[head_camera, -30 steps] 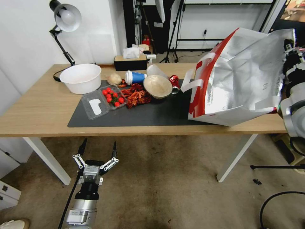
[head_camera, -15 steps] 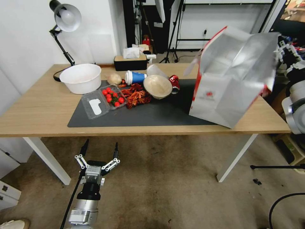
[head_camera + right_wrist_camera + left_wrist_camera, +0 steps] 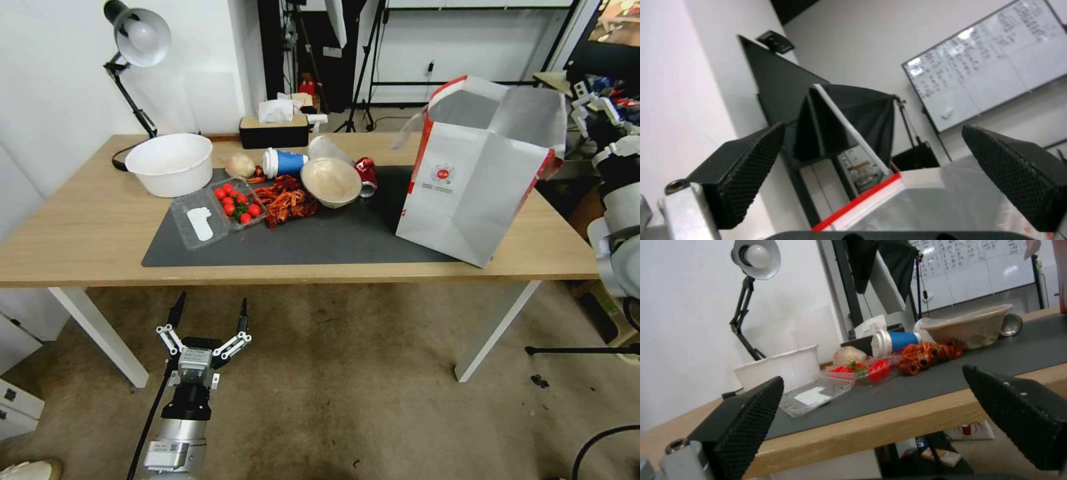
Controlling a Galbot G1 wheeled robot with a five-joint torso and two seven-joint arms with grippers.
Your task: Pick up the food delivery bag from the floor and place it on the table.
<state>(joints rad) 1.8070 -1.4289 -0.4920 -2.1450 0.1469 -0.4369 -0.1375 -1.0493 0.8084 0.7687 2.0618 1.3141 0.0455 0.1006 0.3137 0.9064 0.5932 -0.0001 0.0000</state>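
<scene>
Standing upright now on the table (image 3: 80,247), the food delivery bag (image 3: 467,193) has its long axis vertical and its open mouth pointing up, the round red logo facing the robot. It sits at the right end of the table, its base partly on the dark grey mat (image 3: 320,243) and partly on bare wood, right of the tan bowl (image 3: 331,181). Half a second ago it was tipped toward the robot with its foil inside showing; a second ago it leaned further still. Now it's squared up and resting on its base. The right gripper (image 3: 590,107) is just off the bag's upper right corner, apart from it. The left gripper (image 3: 207,317) hangs low over the floor (image 3: 347,400) in front of the table's edge, fingers spread wide, where it was a second ago.

Over to the left wrist view: the left gripper's pads (image 3: 746,420) stand wide apart with nothing between them, the table edge and mat ahead, the blue cup (image 3: 898,341) lying on its side beyond.

Right wrist view: the right gripper's fingers (image 3: 746,173) are splayed wide and empty, and the bag's red-edged rim (image 3: 862,200) lies just beneath them.
</scene>
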